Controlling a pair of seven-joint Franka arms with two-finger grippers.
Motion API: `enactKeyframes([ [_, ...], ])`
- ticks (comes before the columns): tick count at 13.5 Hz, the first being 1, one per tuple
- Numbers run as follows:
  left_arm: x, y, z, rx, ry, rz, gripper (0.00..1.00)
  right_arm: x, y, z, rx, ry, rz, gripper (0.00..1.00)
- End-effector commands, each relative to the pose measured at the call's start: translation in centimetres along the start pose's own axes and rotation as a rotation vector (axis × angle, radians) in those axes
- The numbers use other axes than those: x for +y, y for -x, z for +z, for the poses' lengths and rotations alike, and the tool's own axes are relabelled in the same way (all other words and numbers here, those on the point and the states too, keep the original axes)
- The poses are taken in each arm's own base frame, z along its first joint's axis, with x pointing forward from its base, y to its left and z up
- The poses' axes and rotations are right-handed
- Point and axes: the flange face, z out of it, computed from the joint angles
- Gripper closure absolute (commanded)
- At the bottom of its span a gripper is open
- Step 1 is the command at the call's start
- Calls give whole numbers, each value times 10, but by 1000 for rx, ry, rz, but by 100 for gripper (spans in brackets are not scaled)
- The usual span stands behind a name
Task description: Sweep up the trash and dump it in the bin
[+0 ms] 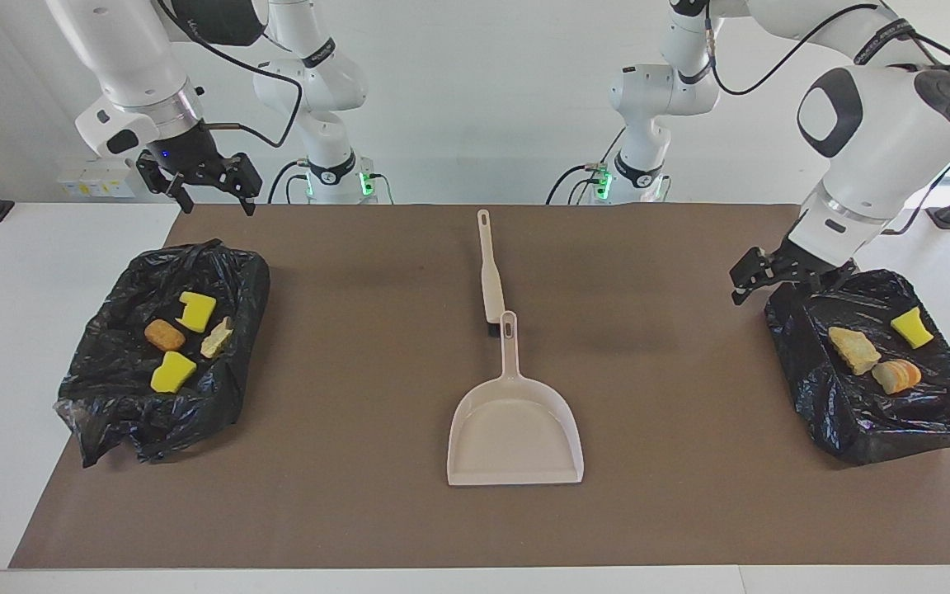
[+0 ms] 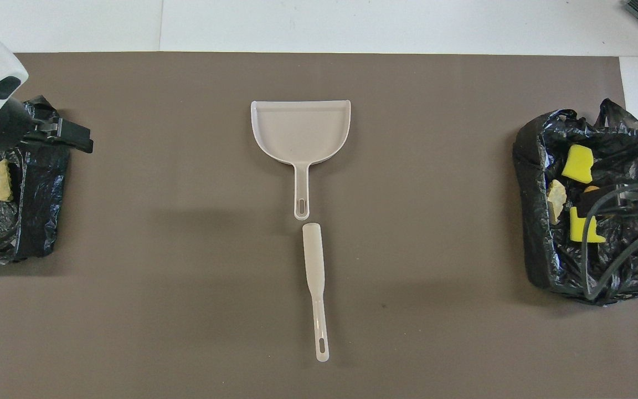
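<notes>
All the trash lies in two black bag-lined bins. The bin (image 1: pixel 104 396) at the right arm's end holds two yellow sponge wedges (image 1: pixel 195 311), a brown nugget (image 1: pixel 165 334) and a beige lump (image 1: pixel 217 337). The bin (image 1: pixel 854 421) at the left arm's end holds a yellow sponge (image 1: pixel 912 327) and two pale lumps (image 1: pixel 853 349). My right gripper (image 1: pixel 204 191) hangs open and empty high over its bin. My left gripper (image 1: pixel 755 282) is open and empty over the inner edge of its bin, as the overhead view (image 2: pixel 64 137) shows.
The beige dustpan (image 1: pixel 514 429) lies flat at the middle of the brown mat (image 1: pixel 343 495), its handle toward the robots. The beige brush (image 1: pixel 489 272) lies in line with it, nearer to the robots. White table shows around the mat.
</notes>
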Motion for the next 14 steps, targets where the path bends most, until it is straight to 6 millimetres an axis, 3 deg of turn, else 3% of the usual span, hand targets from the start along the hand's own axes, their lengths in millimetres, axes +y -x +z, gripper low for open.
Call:
enactKeyframes([
  [1,-11,23,-22,-27,-18,34,0,10,3,-5,-5,-16,26,0],
  [4,-10,50,-54,-10,-16,37,0,4,4,-6,-3,-6,12,0],
  [6,-15,67,-53,-17,-14,35,0,3,4,-6,-3,-12,12,0],
  [14,-14,77,-63,-37,-37,34,0,13,4,-6,-2,-15,21,0],
])
